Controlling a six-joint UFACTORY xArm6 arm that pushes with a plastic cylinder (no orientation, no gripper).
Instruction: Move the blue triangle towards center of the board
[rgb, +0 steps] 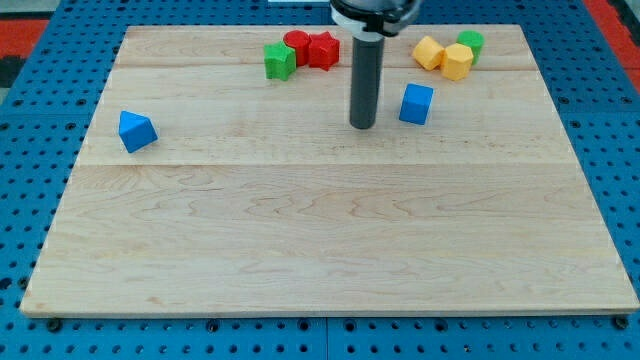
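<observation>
The blue triangle (136, 131) lies near the board's left edge, in the upper half of the view. My tip (362, 125) rests on the wooden board (320, 230) near the top centre, far to the right of the blue triangle. A blue cube (416, 103) sits just right of the tip, a small gap apart.
A green block (279, 60), a red cylinder (297, 43) and a red star-shaped block (323, 50) cluster at the top, left of the rod. Two yellow blocks (429, 52) (457, 61) and a green cylinder (470, 43) sit at the top right. Blue pegboard surrounds the board.
</observation>
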